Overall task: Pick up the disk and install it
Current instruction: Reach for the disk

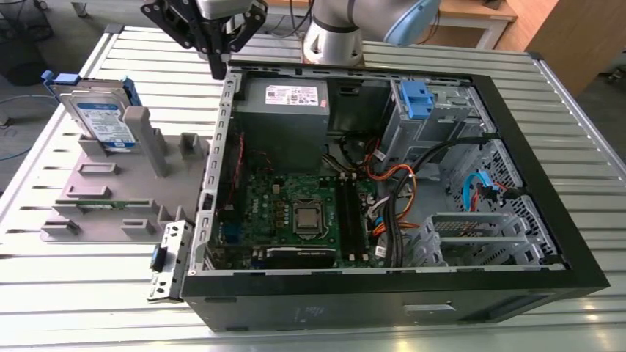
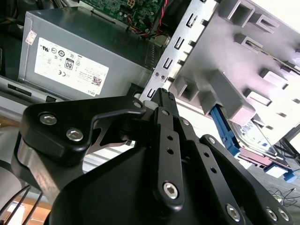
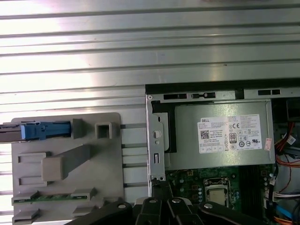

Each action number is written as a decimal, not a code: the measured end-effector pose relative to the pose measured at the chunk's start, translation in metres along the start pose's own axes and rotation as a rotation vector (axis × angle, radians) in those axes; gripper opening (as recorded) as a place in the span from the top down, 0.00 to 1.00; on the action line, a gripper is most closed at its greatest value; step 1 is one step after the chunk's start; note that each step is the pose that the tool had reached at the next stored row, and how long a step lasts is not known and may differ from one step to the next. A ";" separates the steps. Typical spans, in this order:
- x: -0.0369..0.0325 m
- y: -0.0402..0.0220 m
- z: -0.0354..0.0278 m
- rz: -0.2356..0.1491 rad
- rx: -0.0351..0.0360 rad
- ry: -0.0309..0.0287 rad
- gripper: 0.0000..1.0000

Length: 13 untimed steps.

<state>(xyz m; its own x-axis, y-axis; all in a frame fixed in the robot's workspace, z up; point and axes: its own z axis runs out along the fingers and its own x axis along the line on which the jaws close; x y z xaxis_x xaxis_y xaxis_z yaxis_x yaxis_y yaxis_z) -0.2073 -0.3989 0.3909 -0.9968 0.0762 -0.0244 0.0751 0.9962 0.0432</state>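
Observation:
The disk stands on edge in a slot at the far end of a grey fixture, on the exterior view's left; its white-and-blue label and blue carrier frame show. Both wrist views catch it too, as the disk with a blue edge and as the disk seen end-on. My gripper hangs over the open computer case's back corner, to the right of the disk and well apart from it. Its fingers are shut with nothing between them, as also seen on the gripper and the gripper.
An open computer case lies on a ribbed metal table. Inside are a grey power supply, a motherboard, cables and a blue-latched drive bay. The fixture also holds a memory stick.

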 end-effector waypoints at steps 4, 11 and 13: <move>0.0014 -0.0001 0.0000 0.000 0.0000 0.0000 0.89; 0.0035 -0.0002 -0.0001 0.000 0.0001 0.0000 0.89; 0.0041 -0.0003 -0.0001 0.000 0.0000 0.0000 0.89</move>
<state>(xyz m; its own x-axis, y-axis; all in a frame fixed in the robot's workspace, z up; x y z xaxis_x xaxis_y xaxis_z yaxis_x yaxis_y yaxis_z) -0.2114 -0.3989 0.3909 -0.9968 0.0762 -0.0245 0.0751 0.9962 0.0432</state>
